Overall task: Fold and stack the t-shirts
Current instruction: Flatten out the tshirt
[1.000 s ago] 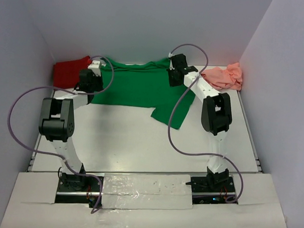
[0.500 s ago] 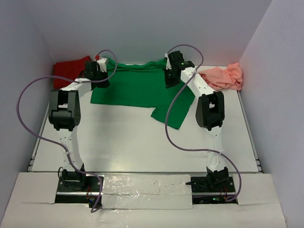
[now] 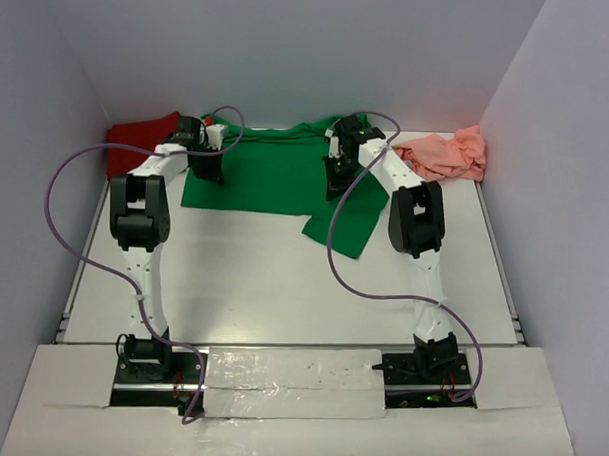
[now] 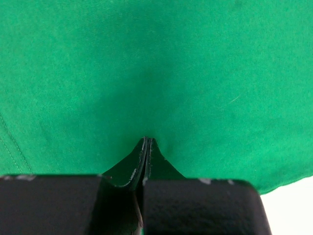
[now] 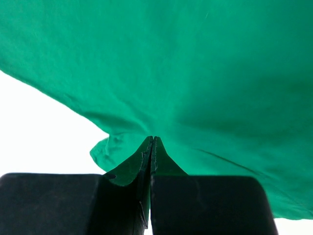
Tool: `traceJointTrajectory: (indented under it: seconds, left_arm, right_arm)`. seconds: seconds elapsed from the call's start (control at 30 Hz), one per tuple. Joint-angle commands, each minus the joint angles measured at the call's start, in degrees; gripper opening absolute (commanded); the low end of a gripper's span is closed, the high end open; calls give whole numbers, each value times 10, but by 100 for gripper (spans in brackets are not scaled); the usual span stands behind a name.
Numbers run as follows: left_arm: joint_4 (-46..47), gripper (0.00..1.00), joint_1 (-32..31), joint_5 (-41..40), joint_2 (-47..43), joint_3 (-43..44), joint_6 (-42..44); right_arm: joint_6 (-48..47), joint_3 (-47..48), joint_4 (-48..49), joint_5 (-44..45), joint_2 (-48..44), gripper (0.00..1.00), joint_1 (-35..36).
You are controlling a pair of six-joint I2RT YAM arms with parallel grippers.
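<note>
Left gripper: my fingers are pressed tight together with nothing held, just above the green shirt. I am over the shirt's left side and that side stays still.
Right gripper: closed just as tightly, also empty, over the green cloth. The fabric puckers toward my tips and lies on the table beneath, so this side is not lifted.
Why two grips: I judge the shirt is too wide and floppy for one pinch. Held at two matching spots, it should fold over in one flat sheet rather than bunch.
Green shirt: spread across the far middle of the table, between my two arms, with one flap trailing toward the near side by my right arm.
Red shirt: folded in the far left corner, just beside the green one, left there until its turn.
Pink shirt: bunched in the far right corner, apart from the green cloth.
Stage: by my reckoning the first fold of the green shirt has not begun; nothing is stacked yet.
Risk: if one pinch slips, the fold will skew.
</note>
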Motion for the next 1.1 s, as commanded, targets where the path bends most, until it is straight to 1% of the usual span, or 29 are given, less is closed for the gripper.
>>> traceJointTrajectory:
  seconds: [0.0, 0.07, 0.17, 0.27, 0.43, 0.57, 0.7, 0.83, 1.03, 1.07]
  left_arm:
    - [-82, 0, -5, 17, 31, 31, 42]
    - [-109, 0, -5, 27, 42, 36, 61]
    - [-144, 0, -8, 42, 48, 24, 89]
    - [-174, 0, -12, 50, 34, -13, 125]
    - [-211, 0, -14, 56, -28, -115, 175]
    - [-221, 0, -14, 52, -87, -216, 189]
    - [-226, 0, -15, 53, -161, -294, 200]
    - [-240, 0, -16, 47, -206, -373, 213]
    - [-274, 0, -17, 56, -272, -454, 241]
    - [-280, 0, -17, 60, -272, -460, 245]
  right_arm:
    - [-9, -16, -34, -37, -6, 0, -6]
    - [-17, -21, -41, -56, -11, 0, -5]
    - [-20, -22, -43, -62, -24, 0, -5]
    - [-24, -9, -50, -57, -34, 0, -6]
    - [-29, 8, -65, -55, -46, 0, -6]
    - [-35, 5, -71, -52, -60, 0, -6]
    - [-43, 0, -76, -40, -80, 0, -6]
    - [-47, -4, -87, -33, -104, 0, -6]
    - [-47, -30, -94, -27, -134, 0, -5]
    - [-47, -35, -94, -29, -138, 0, -5]
